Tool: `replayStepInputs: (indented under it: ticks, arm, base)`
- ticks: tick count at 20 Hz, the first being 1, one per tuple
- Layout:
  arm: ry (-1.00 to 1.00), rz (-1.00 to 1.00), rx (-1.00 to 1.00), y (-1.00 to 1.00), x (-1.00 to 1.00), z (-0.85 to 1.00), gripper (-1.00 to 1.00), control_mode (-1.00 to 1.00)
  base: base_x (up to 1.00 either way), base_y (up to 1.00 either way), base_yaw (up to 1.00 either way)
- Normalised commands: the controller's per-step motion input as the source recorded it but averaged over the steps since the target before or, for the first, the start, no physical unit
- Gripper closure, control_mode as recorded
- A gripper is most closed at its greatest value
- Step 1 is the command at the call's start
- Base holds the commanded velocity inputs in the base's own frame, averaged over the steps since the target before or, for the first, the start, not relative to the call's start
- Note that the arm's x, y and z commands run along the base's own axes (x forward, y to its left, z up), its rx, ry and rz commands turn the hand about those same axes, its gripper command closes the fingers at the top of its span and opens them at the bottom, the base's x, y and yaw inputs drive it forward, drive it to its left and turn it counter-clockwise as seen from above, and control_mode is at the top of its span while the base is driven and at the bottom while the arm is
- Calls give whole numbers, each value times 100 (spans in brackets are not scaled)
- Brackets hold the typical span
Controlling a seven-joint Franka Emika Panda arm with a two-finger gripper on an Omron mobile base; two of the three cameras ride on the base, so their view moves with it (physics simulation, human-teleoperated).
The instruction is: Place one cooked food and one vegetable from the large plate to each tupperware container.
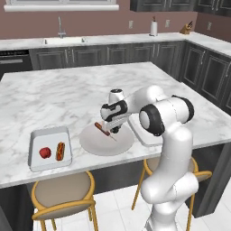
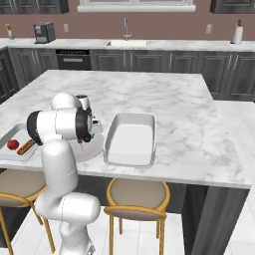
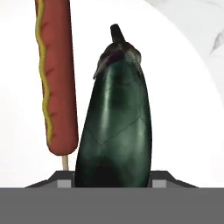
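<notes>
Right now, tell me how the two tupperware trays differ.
The smaller tray holds a red tomato and a hot dog; the larger tray holds nothing. The smaller tray lies left of the round plate, the larger tray right of it. Both are pale rectangles with raised rims.

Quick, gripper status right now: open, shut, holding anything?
Gripper: jaws on either side of the eggplant on the large plate; firm grip cannot be told.

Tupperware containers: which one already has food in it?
The smaller container, left of the large plate, holds a red tomato and a hot dog. The larger container holds nothing.
</notes>
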Motion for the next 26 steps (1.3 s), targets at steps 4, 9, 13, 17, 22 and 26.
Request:
replayStepInputs:
  ticks: [4,9,13,17,22,26]
  arm:
    - [0,-4,0,-1,-29,98,100,-100]
    - [-5,-14,0,-71,-79,79,100,-100]
    - [-1,-23,0,-100,-47,88,100,-100]
    - [0,-25,3,-100,-44,39,100,-100]
    - [-3,-17,0,-100,-13,-15,100,-100]
    - [1,-5,0,-95,3,-26,100,-100]
  base:
    - [0,0,0]
    - [0,0,0]
    - [0,0,0]
    - [0,0,0]
    - [0,0,0]
    - [0,0,0]
